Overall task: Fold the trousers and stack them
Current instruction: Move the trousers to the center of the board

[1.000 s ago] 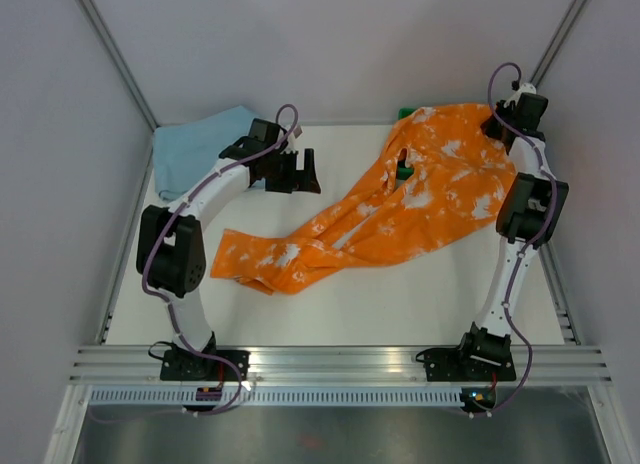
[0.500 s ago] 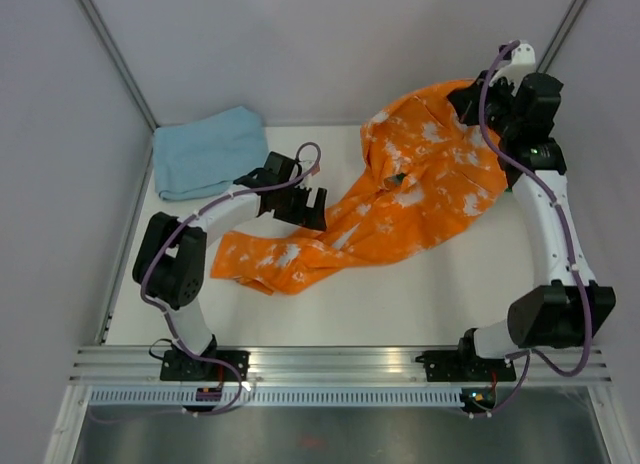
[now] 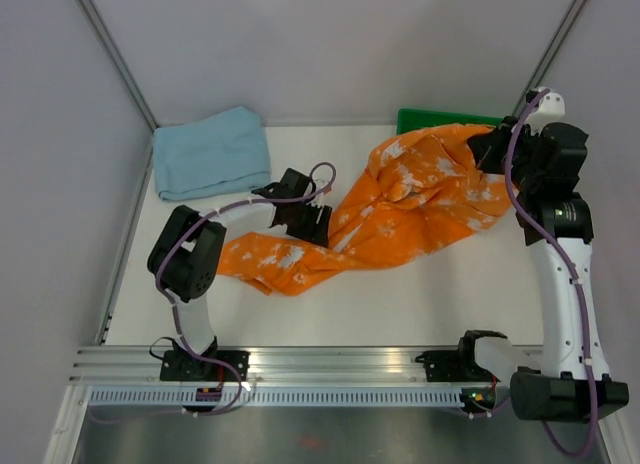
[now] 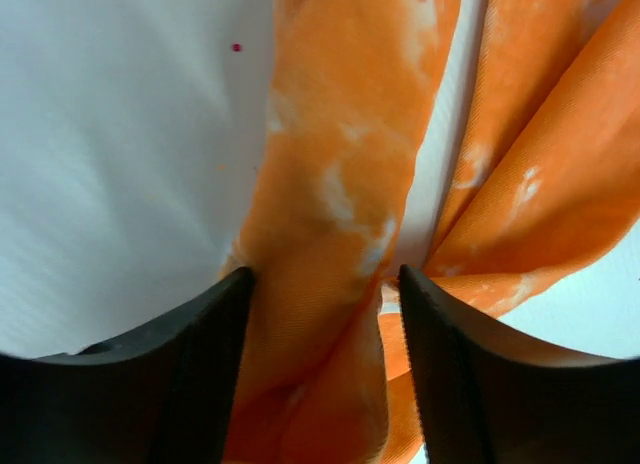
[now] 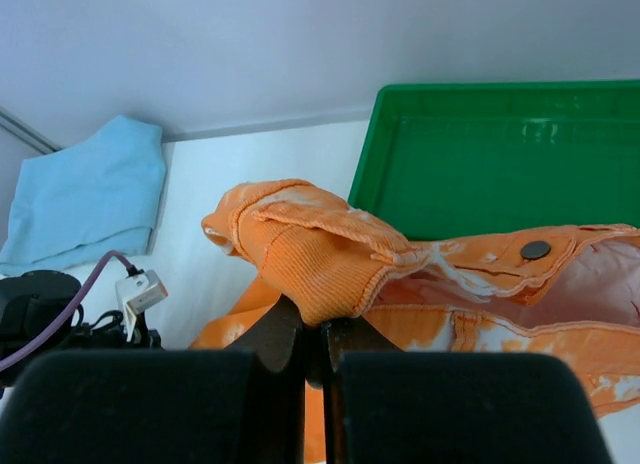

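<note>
The left arm is bent sharply at the elbow and lies low over the white table (image 3: 400,304). The left gripper (image 3: 305,222) has its jaws spread on either side of one leg of the trousers (image 3: 420,199), with the cloth between them not yet squeezed. The right arm stands tall and reaches toward 1 o'clock, where the right gripper (image 5: 315,334) is clenched on the ribbed waistband and lifts it off the surface. The trousers run from 2 o'clock down to 8 o'clock. A green tray (image 3: 440,119) sits at 1 o'clock and a folded light blue cloth (image 3: 210,152) at 10 o'clock. Pale grey walls enclose the table.
</note>
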